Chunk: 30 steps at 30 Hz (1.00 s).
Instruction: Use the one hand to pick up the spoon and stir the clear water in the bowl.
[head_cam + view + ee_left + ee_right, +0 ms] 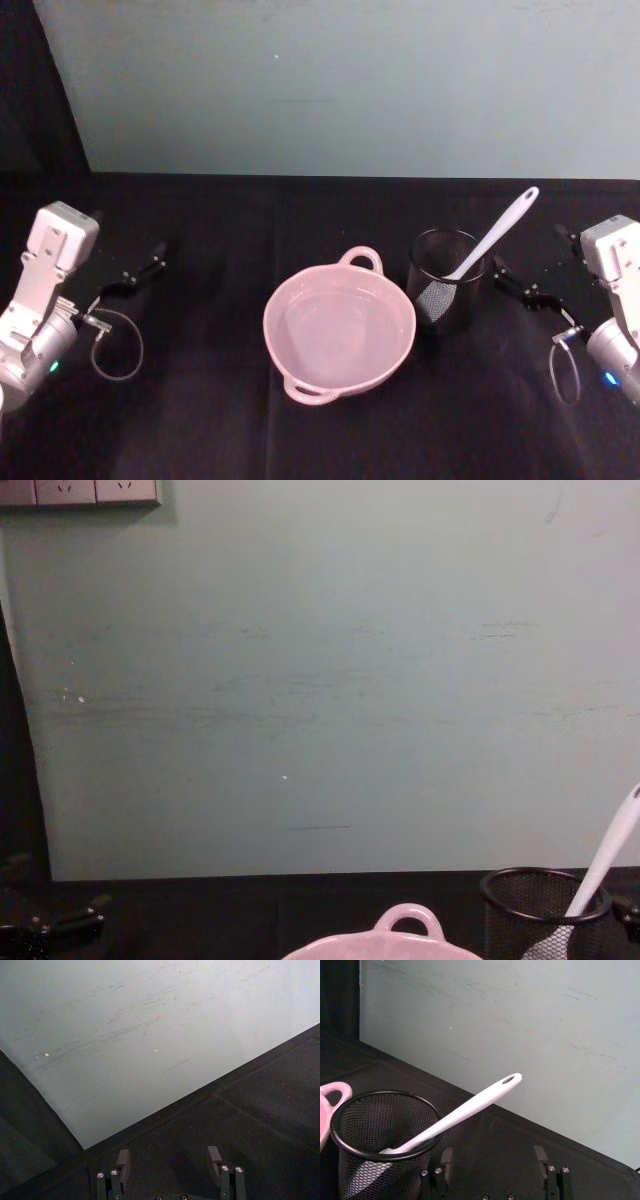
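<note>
Black-fingered right tool (493, 1150) sits spread and empty near the mesh cup (395, 1117) — spoon (465, 1110) untouched, left tool (168, 1151) spread too.

Black left hand (150, 262), black right hand (506, 278) — silver-grey wrists (55, 245), looped grey cables (118, 345).

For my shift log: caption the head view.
Spoon leans in mesh cup right of pink bowl; left claw and right claw open at either side.

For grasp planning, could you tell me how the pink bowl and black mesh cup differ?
The pale pink round bowl is wide, shallow and solid-walled; the black wire-mesh cup is narrower, taller and see-through. The bowl holds water; the cup holds a leaning white plastic spoon. Both stand upright, side by side.
</note>
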Available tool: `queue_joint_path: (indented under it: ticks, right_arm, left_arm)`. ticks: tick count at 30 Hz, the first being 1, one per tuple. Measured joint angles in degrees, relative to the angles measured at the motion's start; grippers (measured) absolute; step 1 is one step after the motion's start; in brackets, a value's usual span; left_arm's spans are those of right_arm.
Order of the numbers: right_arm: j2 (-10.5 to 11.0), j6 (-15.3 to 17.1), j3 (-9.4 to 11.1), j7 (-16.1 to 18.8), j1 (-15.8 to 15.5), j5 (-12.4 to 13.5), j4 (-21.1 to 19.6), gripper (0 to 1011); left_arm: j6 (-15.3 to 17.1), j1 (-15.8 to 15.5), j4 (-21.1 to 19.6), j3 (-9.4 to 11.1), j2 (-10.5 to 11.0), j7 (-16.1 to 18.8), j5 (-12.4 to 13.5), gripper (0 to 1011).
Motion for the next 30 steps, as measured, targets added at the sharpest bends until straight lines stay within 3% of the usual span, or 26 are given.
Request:
queue_joint_path:
  ticks: [30]
  right_arm:
    - [0.0, 0.0, 0.0, 0.0, 0.0, 0.0, 0.0, 1003]
  left_arm:
    - [0.0, 0.0, 0.0, 0.0, 0.0, 0.0, 0.0, 1005]
